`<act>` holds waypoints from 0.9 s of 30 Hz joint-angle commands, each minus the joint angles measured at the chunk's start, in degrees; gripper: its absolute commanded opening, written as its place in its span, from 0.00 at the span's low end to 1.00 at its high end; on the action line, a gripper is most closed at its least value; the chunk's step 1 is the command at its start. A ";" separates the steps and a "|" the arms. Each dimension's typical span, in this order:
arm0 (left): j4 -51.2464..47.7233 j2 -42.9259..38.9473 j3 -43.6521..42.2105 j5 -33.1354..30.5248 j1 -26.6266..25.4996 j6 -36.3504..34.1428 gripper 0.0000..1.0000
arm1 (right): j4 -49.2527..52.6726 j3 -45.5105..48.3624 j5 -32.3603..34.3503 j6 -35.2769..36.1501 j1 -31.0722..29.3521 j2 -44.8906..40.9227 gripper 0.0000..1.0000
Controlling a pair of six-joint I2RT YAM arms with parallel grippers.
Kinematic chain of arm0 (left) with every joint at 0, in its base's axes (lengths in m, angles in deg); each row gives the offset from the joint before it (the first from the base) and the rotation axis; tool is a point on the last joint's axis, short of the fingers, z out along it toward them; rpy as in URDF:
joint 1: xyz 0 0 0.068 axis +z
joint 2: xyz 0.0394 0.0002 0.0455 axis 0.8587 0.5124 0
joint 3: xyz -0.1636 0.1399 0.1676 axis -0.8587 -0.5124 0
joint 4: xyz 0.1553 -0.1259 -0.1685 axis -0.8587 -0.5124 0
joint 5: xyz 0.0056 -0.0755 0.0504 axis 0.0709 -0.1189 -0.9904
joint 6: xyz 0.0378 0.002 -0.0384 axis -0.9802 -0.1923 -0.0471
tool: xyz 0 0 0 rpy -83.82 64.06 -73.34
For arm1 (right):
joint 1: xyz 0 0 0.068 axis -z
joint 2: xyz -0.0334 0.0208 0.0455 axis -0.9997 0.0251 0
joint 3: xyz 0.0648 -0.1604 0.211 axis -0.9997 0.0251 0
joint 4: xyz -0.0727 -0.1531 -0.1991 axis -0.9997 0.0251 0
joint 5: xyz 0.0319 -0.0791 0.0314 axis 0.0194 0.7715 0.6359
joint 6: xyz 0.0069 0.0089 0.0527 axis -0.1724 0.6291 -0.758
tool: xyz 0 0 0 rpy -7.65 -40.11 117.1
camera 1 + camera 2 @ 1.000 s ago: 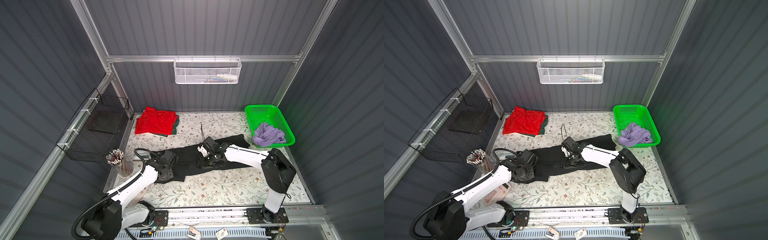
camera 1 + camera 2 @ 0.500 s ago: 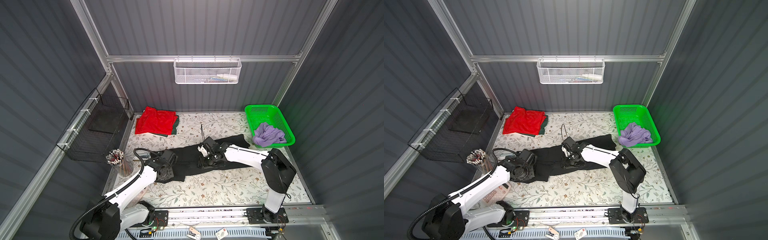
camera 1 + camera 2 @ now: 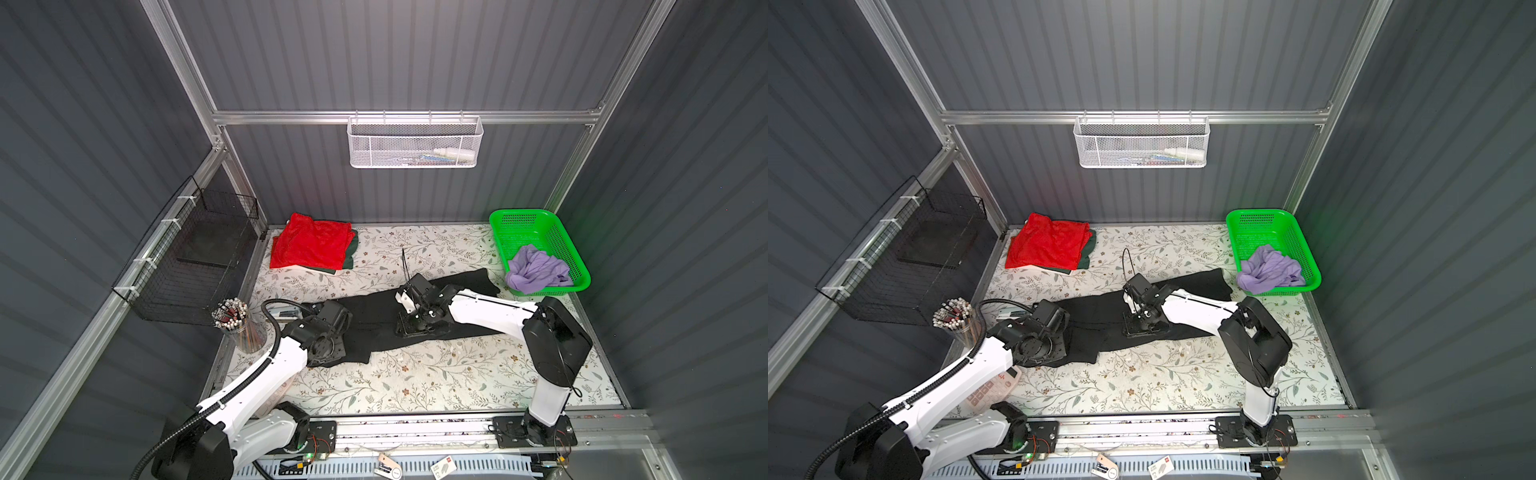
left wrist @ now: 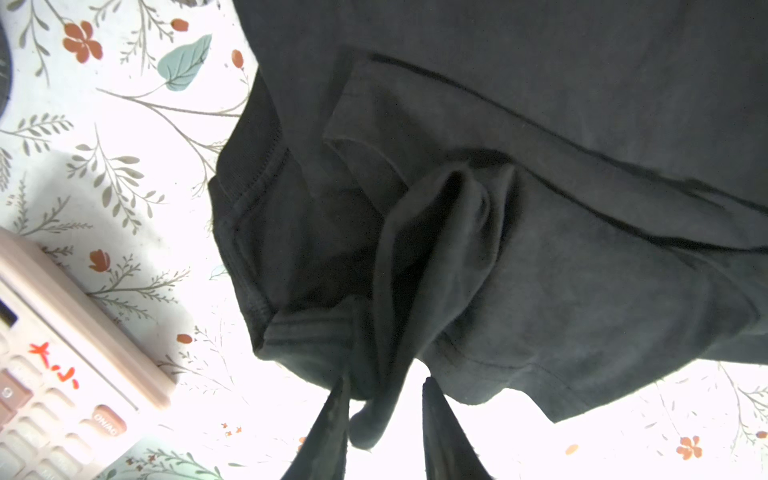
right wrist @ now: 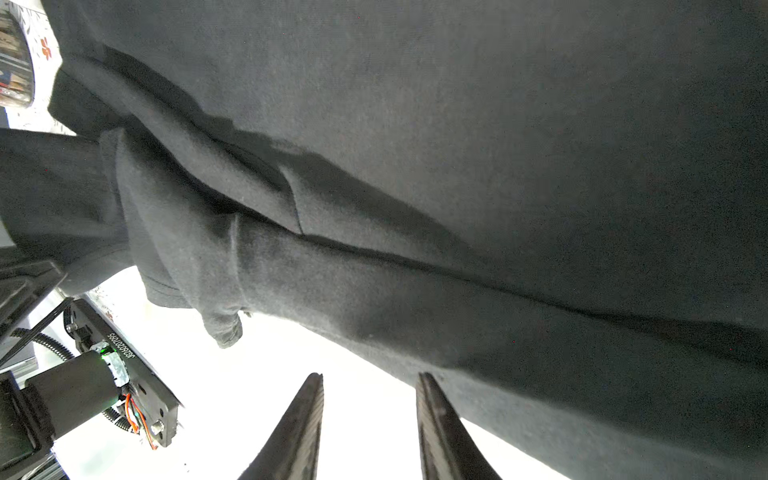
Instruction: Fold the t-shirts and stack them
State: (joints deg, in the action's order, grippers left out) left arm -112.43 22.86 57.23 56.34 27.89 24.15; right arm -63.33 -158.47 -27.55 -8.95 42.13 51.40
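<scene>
Jaws of our left gripper (image 4: 385,377) stand apart around a loose fold of the black t-shirt (image 4: 540,249); our right gripper's (image 5: 370,374) stand spread beside its edge.

The left arm (image 3: 266,376) reaches forward and inward from the front-left base, with its wrist low over the worktop (image 3: 415,382). The left claw (image 4: 385,378) has its fingers apart. A fold of the black shirt (image 4: 540,249) lies between them, clear of one finger. The right arm (image 3: 490,316) rises to a high elbow, its forearm reaching inward and its wrist pitched down. The right claw (image 5: 370,376) has its fingers apart, with worktop showing between them.
</scene>
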 commanded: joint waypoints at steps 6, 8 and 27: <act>0.73 0.37 -1.91 3.70 0.40 0.85 0.26 | 1.00 -0.07 -0.31 0.04 0.20 0.65 0.40; 1.35 -0.07 -2.31 4.44 0.42 1.35 0.25 | 0.93 -0.05 -0.34 0.10 0.20 0.67 0.39; 3.01 0.31 -4.43 5.94 0.37 1.60 0.31 | 1.23 -0.47 -0.87 0.02 0.38 1.27 0.39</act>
State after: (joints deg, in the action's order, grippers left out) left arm -109.76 23.08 53.58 62.07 27.89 25.44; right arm -63.33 -158.47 -27.62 -8.97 42.15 51.42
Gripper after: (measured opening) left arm 0.310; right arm 0.393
